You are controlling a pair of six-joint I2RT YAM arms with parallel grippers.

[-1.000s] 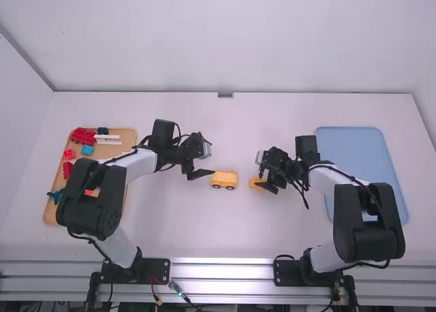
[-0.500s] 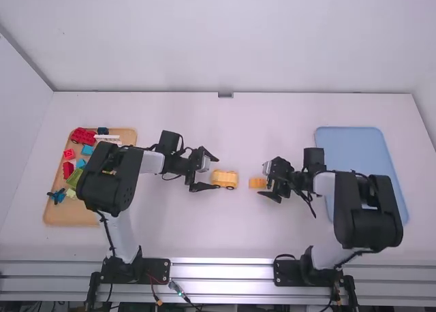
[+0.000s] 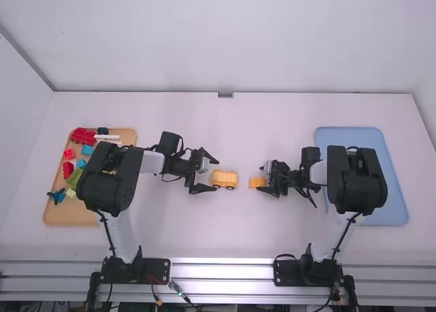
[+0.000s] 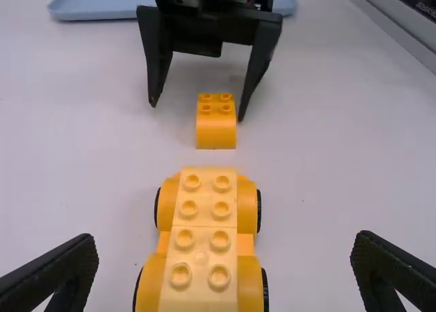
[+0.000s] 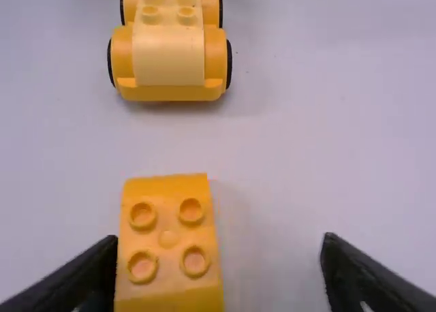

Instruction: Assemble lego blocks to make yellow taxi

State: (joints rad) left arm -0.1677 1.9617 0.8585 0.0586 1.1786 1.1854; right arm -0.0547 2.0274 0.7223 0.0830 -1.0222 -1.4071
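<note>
Seen from above, the yellow car stands mid-tabletop, the left end effector spread at its 9 o'clock end. At 3 o'clock lies the yellow block, close beside one finger of the spread right end effector.

Yellow block near yellow car

Mounted robot arms suggest a lab.
</note>
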